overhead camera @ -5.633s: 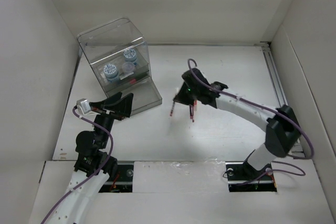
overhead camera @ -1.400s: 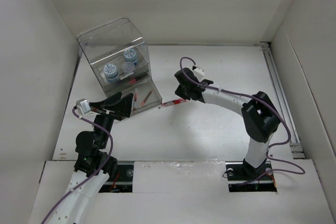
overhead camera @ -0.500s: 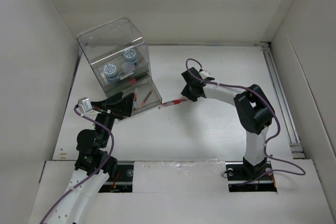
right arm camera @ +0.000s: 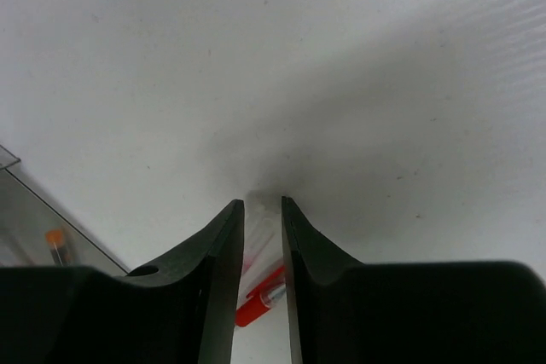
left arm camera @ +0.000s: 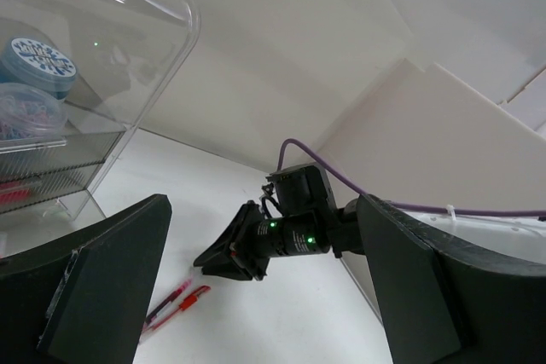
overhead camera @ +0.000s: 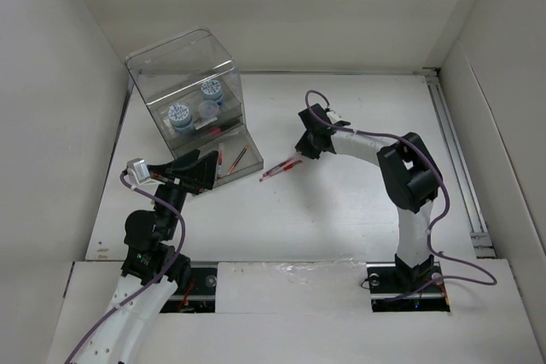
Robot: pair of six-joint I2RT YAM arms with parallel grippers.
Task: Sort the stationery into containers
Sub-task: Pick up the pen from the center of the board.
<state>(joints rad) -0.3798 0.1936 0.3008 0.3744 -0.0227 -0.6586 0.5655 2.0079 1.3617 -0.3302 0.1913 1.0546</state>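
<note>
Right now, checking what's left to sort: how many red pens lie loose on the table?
2 red pens, side by side near the organiser's front corner, at the right gripper. More may hide beneath it.

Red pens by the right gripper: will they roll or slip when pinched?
Probably light and stiff: the red pens are thin, straight sticks. Lying loose on the smooth table, they may roll or skid from a nudge. Pinched off-centre by the right gripper, one might pivot.

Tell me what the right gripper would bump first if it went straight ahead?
The right gripper would probably meet the red pens at its fingertips, then the white table just beneath; depth is unclear.
</note>
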